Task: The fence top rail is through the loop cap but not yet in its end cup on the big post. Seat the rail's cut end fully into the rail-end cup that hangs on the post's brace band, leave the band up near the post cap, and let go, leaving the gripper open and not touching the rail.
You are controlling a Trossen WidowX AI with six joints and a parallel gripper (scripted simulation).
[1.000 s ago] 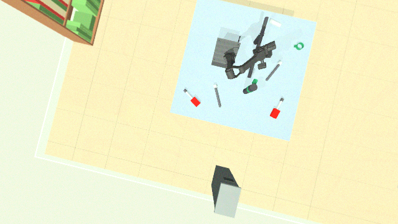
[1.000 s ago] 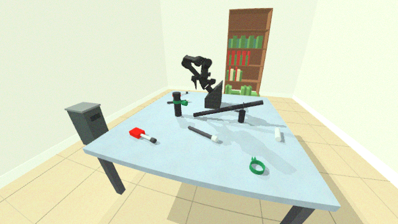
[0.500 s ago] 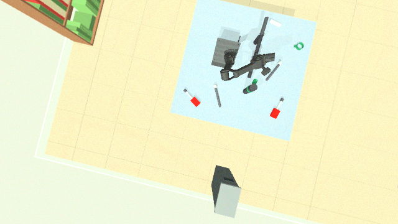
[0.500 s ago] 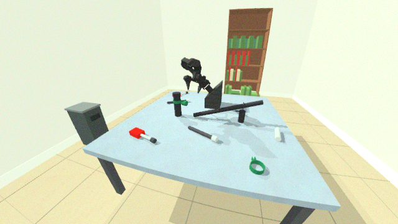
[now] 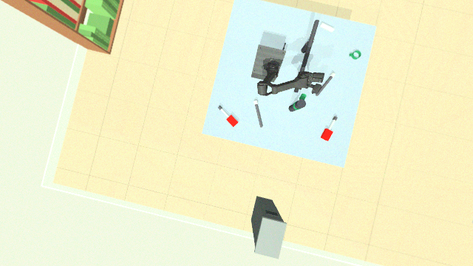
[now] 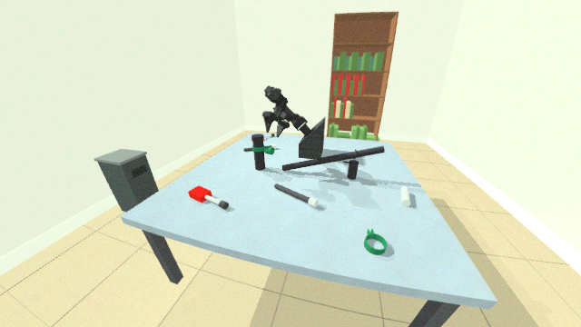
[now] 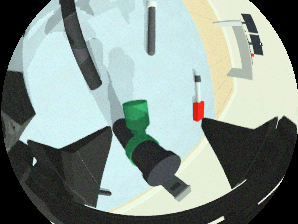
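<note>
The dark rail [image 5: 313, 35] [image 6: 333, 158] [image 7: 82, 50] slants across the short post [image 6: 352, 170]; its near end is low, close above or on the table, and apart from the cup. Its far end is raised; the loop cap is too small to read clearly. The big post [image 5: 295, 107] [image 6: 259, 163] stands upright. The green brace band [image 6: 257, 149] [image 7: 133, 147] sits on its upper part, below the post cap [image 6: 258, 136] [image 7: 165, 169]. The green end cup [image 5: 303, 96] [image 6: 270, 150] [image 7: 136, 114] points toward the rail side. My gripper [image 5: 321, 83] [image 6: 273, 133] [image 7: 157, 127] is open and empty, above the post's level and clear of the rail.
A grey rod [image 5: 325, 85] [image 6: 292, 195] with a white end, a red-headed tool [image 5: 327, 134] [image 6: 200, 193], a white cylinder [image 5: 327, 26] [image 6: 405, 196] and a loose green band [image 5: 352, 55] [image 6: 375, 243] lie around. Another rod [image 5: 259, 114] and red tool [image 5: 232, 120] lie beyond the post.
</note>
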